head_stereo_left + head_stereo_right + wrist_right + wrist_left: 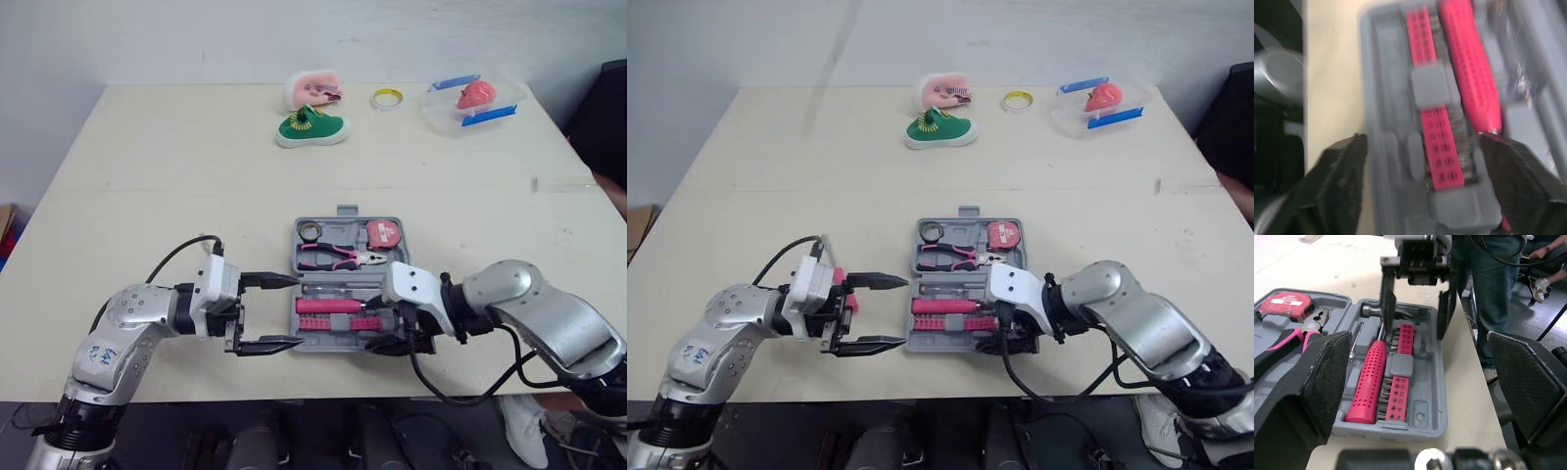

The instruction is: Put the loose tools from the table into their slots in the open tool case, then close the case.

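Tool case (338, 343) lies open at lower centre of the head view, near the table's (176, 196) front edge, with open tabletop left of it and behind. Grey shell; pink pliers (333, 257), tape measure (384, 233) and pink bit strips (1398, 382) sit in slots. Left gripper (296, 311) is spread just left of the case; right gripper (1421, 142), also spread, hides its lower-right corner.

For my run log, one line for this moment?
grey plastic tool case: open; left jaws: open, beside case; right jaws: open, over case
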